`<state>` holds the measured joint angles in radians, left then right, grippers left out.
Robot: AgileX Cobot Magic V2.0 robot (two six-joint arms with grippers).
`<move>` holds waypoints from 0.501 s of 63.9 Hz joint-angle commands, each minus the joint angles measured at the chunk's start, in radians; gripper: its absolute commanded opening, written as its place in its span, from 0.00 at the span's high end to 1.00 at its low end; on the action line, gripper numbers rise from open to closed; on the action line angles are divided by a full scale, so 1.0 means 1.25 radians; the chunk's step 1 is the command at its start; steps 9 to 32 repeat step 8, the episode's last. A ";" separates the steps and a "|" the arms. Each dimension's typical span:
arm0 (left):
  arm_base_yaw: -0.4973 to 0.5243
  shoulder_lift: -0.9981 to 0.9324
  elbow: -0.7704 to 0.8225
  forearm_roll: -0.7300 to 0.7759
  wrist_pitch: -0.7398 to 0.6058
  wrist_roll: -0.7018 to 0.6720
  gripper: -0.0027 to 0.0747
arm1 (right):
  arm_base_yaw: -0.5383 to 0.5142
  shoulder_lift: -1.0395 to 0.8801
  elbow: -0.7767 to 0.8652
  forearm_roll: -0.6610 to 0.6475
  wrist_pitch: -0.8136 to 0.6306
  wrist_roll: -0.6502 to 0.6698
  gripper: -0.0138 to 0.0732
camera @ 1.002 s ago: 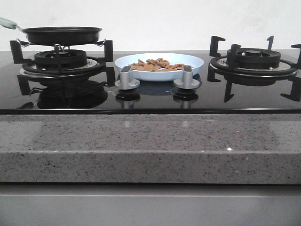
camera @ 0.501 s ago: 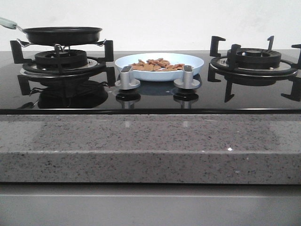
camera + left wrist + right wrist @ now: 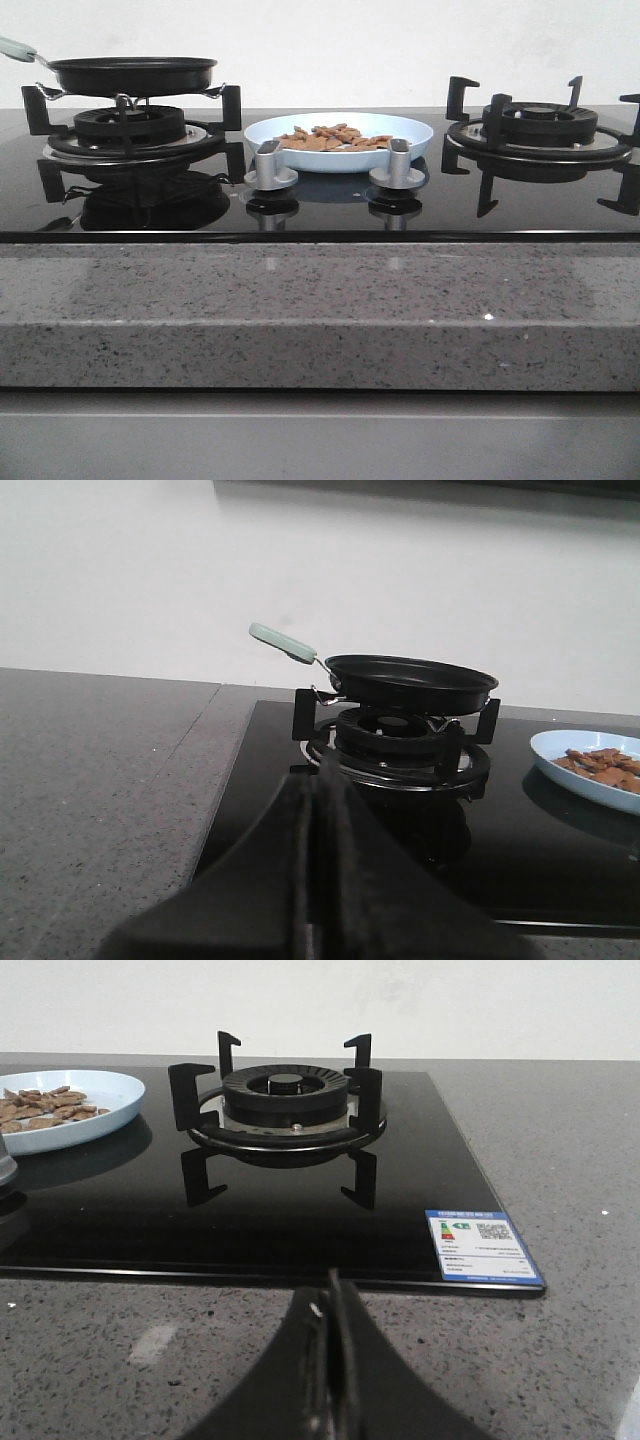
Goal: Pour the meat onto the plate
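The meat [image 3: 333,137] lies as a loose pile of small reddish-brown pieces in the plate [image 3: 415,135], which stands on the black glass hob [image 3: 320,205] in the middle, between the two burners and just behind the two silver knobs [image 3: 270,166]. In its wrist view the left claw [image 3: 318,865] has its two dark fingers pressed together with no gap, and it holds nothing; it hangs over the near edge of the hob, in front of the left burner [image 3: 395,742]. The right claw [image 3: 333,1360] is closed in the same way and empty, above the grey speckled table [image 3: 560,1160] before the right burner [image 3: 285,1100]. Both claws are well apart from the plate. On the left burner rests a black frying pan [image 3: 133,72] with a pale green handle [image 3: 282,643]; I cannot tell what is inside it. Near the corner of the hob by the right claw there is a small coloured label [image 3: 482,1246]. The right burner carries nothing.
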<state>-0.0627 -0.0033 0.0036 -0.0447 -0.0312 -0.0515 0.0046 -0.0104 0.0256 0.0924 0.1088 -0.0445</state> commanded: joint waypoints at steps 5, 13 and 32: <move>0.002 -0.014 0.005 -0.002 -0.068 -0.005 0.99 | -0.007 -0.013 -0.004 -0.006 -0.069 -0.006 0.92; 0.002 -0.014 0.005 -0.002 -0.068 -0.005 0.99 | -0.007 -0.013 -0.004 -0.006 -0.069 -0.006 0.92; 0.002 -0.014 0.005 -0.002 -0.068 -0.005 0.99 | -0.007 -0.013 -0.004 -0.006 -0.069 -0.006 0.92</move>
